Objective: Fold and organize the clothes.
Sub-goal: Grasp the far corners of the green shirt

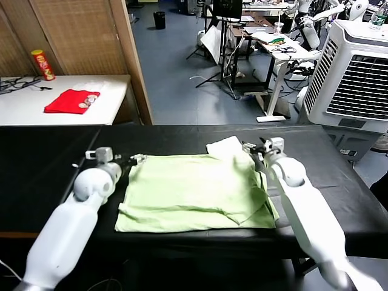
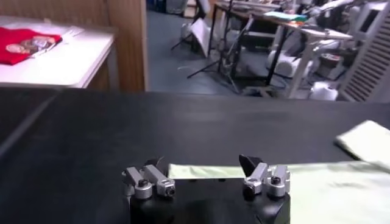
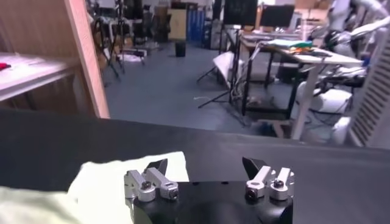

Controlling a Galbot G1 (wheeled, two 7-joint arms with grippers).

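1. A pale light-green short-sleeved cotton T-shirt (image 1: 194,191) lies flat on the black worktop (image 1: 48,163), roughly in the worktop's middle. It is partly folded into a rough rectangle.
2. One pale sleeve (image 1: 227,148) sticks out at the T-shirt's far right corner, lying on the black surface; the right wrist view shows it too (image 3: 122,176), and the left wrist view shows it off to one side (image 2: 365,140).
3. The left hand (image 1: 128,161) sits at the T-shirt's far left corner, low over the worktop. Its jaws are spread wide and hold nothing; in the left wrist view the T-shirt's edge (image 2: 207,171) lies between and just beyond the fingertips of the hand (image 2: 206,176).
4. The right hand (image 1: 254,149) sits at the T-shirt's far right corner, beside the protruding sleeve. Its jaws are also wide apart and empty (image 3: 207,176); whether a fingertip touches the cloth I cannot tell.
5. Beyond the T-shirt, well apart on a white side table (image 1: 109,97), lie a small red folded garment (image 1: 73,101) and a yellow and red cylindrical can (image 1: 43,65).
6. To the right beyond the T-shirt stands a white air cooler with a louvred front (image 1: 354,79).
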